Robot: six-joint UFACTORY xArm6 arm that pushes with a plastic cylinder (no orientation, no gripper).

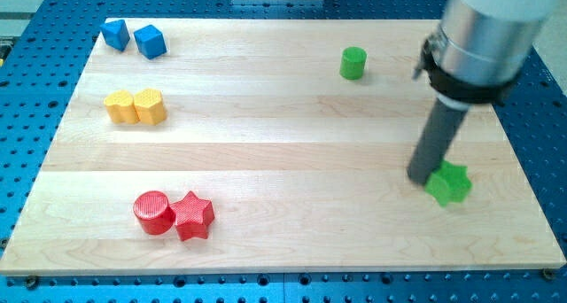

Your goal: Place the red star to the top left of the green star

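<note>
The red star (193,216) lies near the view's bottom left, touching a red cylinder (152,212) on its left. The green star (449,183) lies at the view's right, below the middle. My tip (419,178) rests on the board right against the green star's left side, far to the right of the red star. The rod rises up and to the right into the silver arm (483,37).
Two blue blocks (133,37) sit at the view's top left. Two yellow blocks (135,106) sit below them, touching each other. A green cylinder (353,63) stands near the view's top, right of centre. The wooden board (283,143) ends at a blue perforated table.
</note>
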